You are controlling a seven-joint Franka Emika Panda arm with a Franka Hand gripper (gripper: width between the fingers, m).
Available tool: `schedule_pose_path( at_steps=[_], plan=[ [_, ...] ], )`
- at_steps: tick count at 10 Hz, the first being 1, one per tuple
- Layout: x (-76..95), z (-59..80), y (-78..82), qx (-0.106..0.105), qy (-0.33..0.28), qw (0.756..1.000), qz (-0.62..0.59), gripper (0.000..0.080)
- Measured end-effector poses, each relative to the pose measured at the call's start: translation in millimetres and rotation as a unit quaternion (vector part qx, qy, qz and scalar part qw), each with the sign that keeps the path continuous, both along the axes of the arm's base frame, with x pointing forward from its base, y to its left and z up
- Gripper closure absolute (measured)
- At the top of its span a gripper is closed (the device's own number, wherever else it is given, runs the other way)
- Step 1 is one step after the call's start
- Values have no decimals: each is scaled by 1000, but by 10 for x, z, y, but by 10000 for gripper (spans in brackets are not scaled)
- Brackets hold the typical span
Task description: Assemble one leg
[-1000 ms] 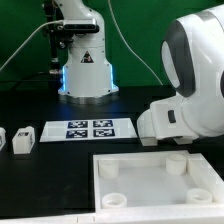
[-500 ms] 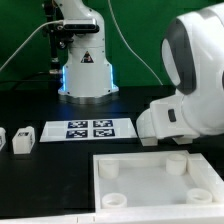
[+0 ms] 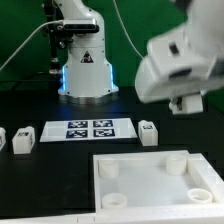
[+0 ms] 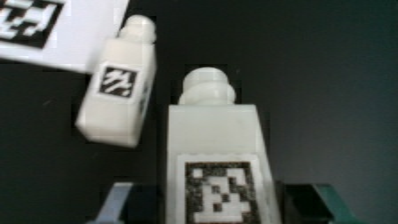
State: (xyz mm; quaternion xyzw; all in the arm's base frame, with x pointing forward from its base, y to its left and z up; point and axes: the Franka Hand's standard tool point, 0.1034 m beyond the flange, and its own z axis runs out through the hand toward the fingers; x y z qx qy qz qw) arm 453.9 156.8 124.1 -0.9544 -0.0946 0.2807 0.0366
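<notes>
The pincer (image 4: 221, 203), jaws partway apart, clamps the leg (image 4: 219, 140) on both sides, clear above the tabletop (image 3: 30, 110). A second leg (image 3: 148, 132) lies just beside the marker board (image 3: 88, 130), at its three o'clock.

A strip of bare table (image 3: 55, 165) runs open between the marker board (image 3: 85, 130) and the large white square piece (image 3: 150, 190). A lying second leg (image 3: 148, 132) just beside the board's end at the exterior view's right, and two small white blocks (image 3: 22, 140) at its left, hem that strip in. The leg (image 4: 217, 150) fills the gap in the gripper (image 4: 217, 205).
</notes>
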Motion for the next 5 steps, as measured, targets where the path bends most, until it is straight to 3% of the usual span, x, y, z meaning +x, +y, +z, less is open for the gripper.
schedule_pose_path(
  at_steps=[2,5],
  plan=[
    [179,265,-79,9,-120,993,-15,506],
    [245,233,-104,25,-265,964,-27,506]
  ],
)
